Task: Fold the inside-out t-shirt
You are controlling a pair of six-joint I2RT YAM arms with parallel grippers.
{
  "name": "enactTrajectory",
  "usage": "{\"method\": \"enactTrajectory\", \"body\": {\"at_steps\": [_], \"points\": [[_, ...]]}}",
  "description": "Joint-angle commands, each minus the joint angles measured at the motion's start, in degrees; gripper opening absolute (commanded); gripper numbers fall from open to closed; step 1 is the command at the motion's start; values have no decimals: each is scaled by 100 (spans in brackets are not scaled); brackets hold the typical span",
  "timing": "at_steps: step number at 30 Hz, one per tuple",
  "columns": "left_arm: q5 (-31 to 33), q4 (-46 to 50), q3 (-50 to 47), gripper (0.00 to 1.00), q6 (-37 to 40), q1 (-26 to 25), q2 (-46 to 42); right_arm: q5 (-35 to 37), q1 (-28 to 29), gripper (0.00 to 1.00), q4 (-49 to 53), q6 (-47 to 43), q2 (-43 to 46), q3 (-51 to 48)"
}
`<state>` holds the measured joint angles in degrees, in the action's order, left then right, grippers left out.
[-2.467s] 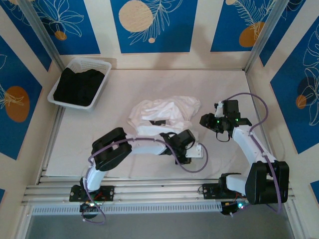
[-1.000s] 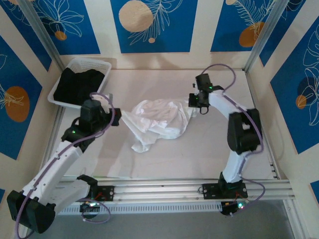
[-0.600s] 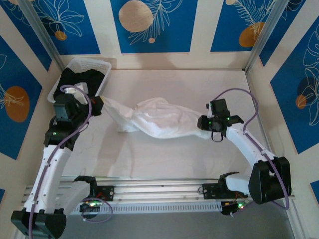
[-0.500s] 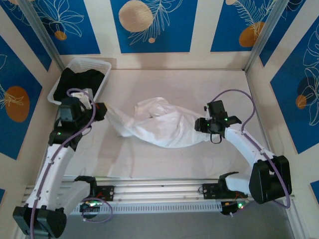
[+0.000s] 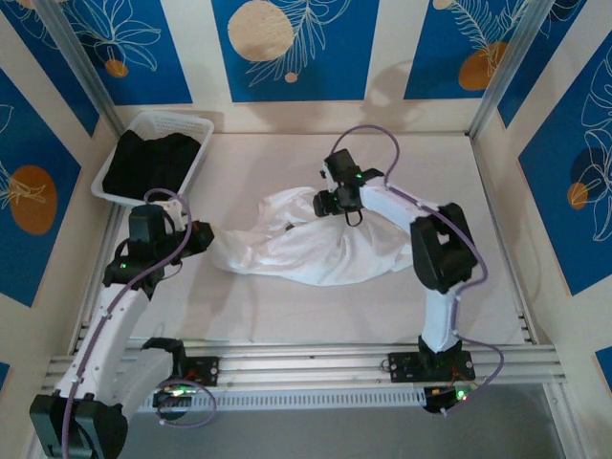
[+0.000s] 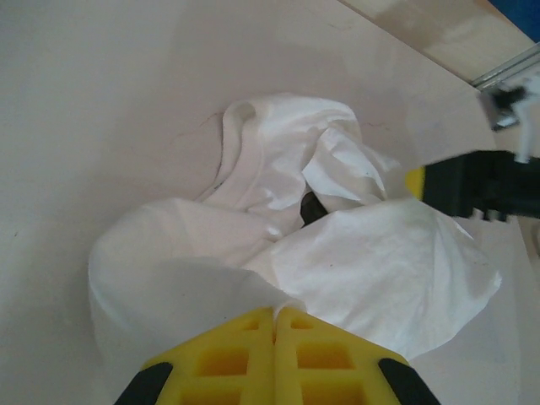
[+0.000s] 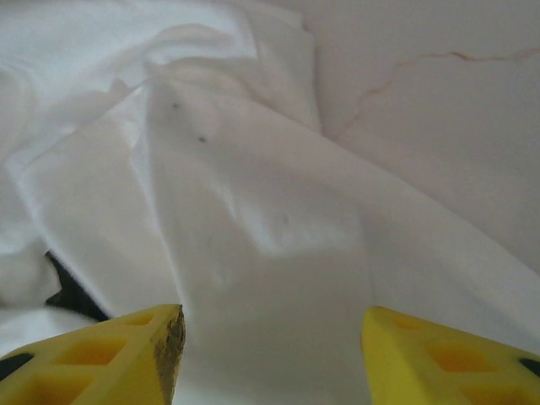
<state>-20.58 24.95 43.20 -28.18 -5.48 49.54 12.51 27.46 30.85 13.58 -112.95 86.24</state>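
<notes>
surface: pale beige table [image 5: 459, 277], smooth, with a faint mark on it in the right wrist view.
room: walls [image 5: 287, 48] of cream and blue panels with white leaf outlines and orange discs.
far-left corner: white basket [image 5: 198, 158] holding a black garment [image 5: 148, 163].
t-shirt [image 5: 306, 251]: white, thin, crumpled. It lies mid-table as a wide rumpled band between the two arms.
left gripper [image 6: 274, 333]: clenched, its yellow fingers pressed together on the shirt's left end, cloth bunched at the tips.
right gripper [image 7: 270, 325]: released, jaws well apart over the shirt's far edge, cloth under the gap. Whether the pads touch the cloth cannot be told.
</notes>
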Motion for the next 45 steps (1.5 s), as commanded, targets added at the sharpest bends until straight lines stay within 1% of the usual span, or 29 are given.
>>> {"method": "enactTrajectory", "body": {"at_steps": [1, 4, 5, 6, 7, 8, 10, 12, 14, 16, 21, 24, 26, 31, 34, 37, 39, 42, 43, 45], "points": [[-157, -77, -79, 0, -3, 56, -98, -39, 129, 59, 737, -460, -553, 759], [-159, -84, -101, 0, 8, 64, -111, -69, 246, 58, 1003, -582, -985, 1222], [-157, -100, -114, 0, 11, 57, -120, -56, 261, 56, 1043, -623, -1097, 1343], [-155, -110, -123, 0, 9, 55, -120, -14, 260, 51, 1105, -627, -1194, 1452], [-157, -117, -128, 0, 6, 64, -120, 66, 260, 41, 1137, -644, -1233, 1534], [-153, -117, -123, 0, 7, 68, -120, 161, 251, 28, 1119, -677, -1216, 1579], [-119, -102, -95, 0, -2, 63, -119, 280, 213, 13, 1018, -706, -1034, 1589], [-25, -89, -37, 0, 6, 65, -120, 272, 121, 5, 896, -708, -705, 1585], [58, -107, 57, 0, -11, 67, -105, 132, -12, 0, 725, -672, -284, 1525], [45, -120, 225, 0, -27, 88, -55, -165, -209, 0, 545, -559, 178, 1425], [-132, -18, 865, 0, -12, 317, 60, -1473, -958, 0, -60, -27, 1326, 972], [-230, 31, 1228, 0, -3, 529, 98, -2029, -1310, 0, -272, 217, 1693, 792], [-262, 51, 1430, 0, 17, 644, 143, -2173, -1447, 0, -296, 289, 1863, 772], [-471, -191, 1878, 0, -264, 994, 369, -2192, -1823, 0, -457, 555, 2207, 771], [-629, -492, 2261, 0, -624, 1143, 615, -2206, -2023, 0, -632, 797, 2479, 814], [-712, -691, 2775, 0, -926, 1322, 832, -2065, -1986, 0, -814, 953, 2896, 654], [-755, -814, 2981, 0, -1128, 1619, 872, -1874, -1886, 0, -843, 1020, 3255, 248], [-1187, -1215, 2761, 0, -1752, 2380, 859, -1642, -1703, 0, -829, 1186, 3883, -854], [-1268, -1283, 2594, 0, -1841, 2582, 812, -1615, -1611, 0, -783, 1229, 4088, -1285], [-1135, -1072, 2314, 0, -1654, 2765, 684, -1425, -1338, 0, -614, 1253, 4477, -1998]]}}
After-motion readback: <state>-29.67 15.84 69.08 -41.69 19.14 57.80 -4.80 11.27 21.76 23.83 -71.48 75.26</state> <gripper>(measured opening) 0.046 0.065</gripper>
